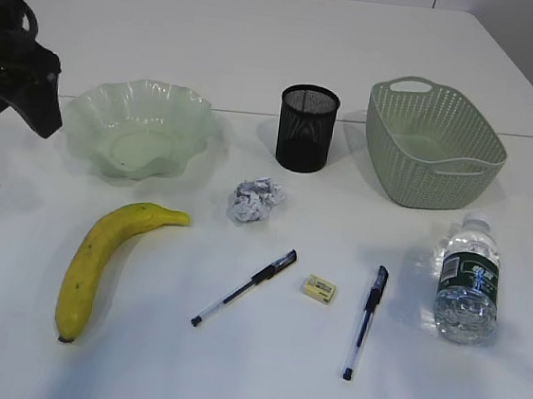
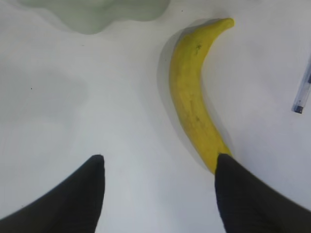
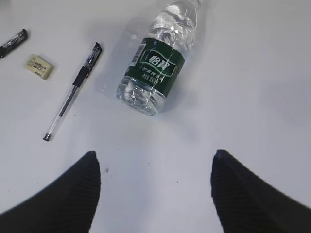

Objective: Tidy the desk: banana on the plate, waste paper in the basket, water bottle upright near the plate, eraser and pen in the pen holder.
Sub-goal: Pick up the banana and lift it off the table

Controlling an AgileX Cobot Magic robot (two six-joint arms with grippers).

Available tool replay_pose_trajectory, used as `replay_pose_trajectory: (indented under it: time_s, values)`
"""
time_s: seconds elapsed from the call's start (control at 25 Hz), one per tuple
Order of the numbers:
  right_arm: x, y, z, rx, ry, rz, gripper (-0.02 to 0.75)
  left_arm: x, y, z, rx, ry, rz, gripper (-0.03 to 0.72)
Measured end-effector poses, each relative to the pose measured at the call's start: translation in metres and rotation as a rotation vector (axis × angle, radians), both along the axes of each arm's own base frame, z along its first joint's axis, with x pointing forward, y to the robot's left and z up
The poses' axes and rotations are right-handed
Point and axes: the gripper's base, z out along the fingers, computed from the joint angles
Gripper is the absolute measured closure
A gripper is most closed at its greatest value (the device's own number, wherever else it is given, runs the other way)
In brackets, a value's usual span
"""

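on my exterior view i see the white desk (image 1: 229,377) with everything still unsorted; the banana (image 1: 98,258) lies flat on the desk at front left, its tip pointing toward the pale green scalloped plate (image 1: 85,109) behind it, near the plate but not on it; the crumpled waste paper (image 1: 255,200) sits in the middle, just in front of the black mesh pen holder (image 1: 306,127); the green woven basket (image 1: 460,172) stands to the right of the holder with nothing visible inside; the water bottle (image 1: 469,278) lies on its side at front right, cap toward the basket; two pens lie flat, the left pen (image 1: 243,288) slanted and the right pen (image 1: 365,320) nearly straight, with the yellow eraser (image 1: 319,288) between them

my left gripper (image 2: 158,167) hangs above the desk with its fingers (image 2: 82,194) spread apart and nothing between them; the right-hand finger overlaps the banana's lower end in my left wrist view, and i cannot tell if it touches

my right gripper (image 3: 155,165) hovers with fingers apart and empty, the bottle just ahead of it, the right pen and eraser off to the left
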Motion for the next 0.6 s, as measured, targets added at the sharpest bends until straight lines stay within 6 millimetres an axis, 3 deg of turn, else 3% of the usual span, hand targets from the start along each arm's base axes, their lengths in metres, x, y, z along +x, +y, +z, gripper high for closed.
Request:
replay_pose_trajectory:
  time_s: [0.12,0.44,0.6]
  values:
    - [0.003,0.000,-0.001,0.002,-0.007,0.000,0.211,0.008,-0.009,-0.008,0.005,0.017,-0.020,0.172]
    - [0.006,0.001,-0.001,0.005,-0.024,0.000,0.211,0.024,-0.056,-0.039,0.047,0.081,-0.140,0.168]
    - [0.005,0.001,-0.002,0.004,-0.012,0.000,0.211,0.031,-0.063,-0.058,0.088,0.133,-0.156,0.167]
